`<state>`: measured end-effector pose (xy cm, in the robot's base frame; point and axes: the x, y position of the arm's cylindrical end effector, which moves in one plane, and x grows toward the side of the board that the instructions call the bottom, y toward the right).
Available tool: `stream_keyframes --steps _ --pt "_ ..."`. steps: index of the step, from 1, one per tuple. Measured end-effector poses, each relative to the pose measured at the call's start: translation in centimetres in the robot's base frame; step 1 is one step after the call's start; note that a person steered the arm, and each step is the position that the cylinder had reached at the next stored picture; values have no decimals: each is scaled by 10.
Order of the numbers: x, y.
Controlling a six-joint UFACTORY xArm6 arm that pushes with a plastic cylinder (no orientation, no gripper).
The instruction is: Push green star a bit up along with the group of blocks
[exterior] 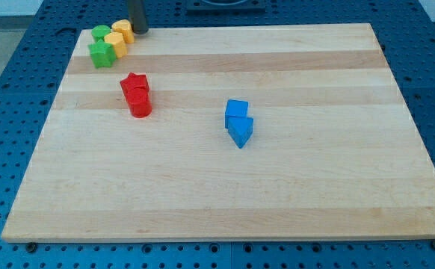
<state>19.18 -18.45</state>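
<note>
Where my tip meets the wooden board at the view's top left, it touches the yellow block; it holds nothing. The green star sits lowest in that cluster. A blue pegboard surrounds the board; no writing reads.

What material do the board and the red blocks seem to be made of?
The board looks like pale wood with a matt finish: lengthwise planks and grain lines show. The two touching red blocks have a uniform saturated colour and smooth faces, so painted wood or plastic; the picture cannot settle which.
</note>
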Motion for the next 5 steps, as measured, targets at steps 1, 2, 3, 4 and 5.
stream_keyframes --steps 1,2,3,4,5 --pt "1 1" --pt "9 12" --pt "45 34" --pt "89 25" --pt "125 0"
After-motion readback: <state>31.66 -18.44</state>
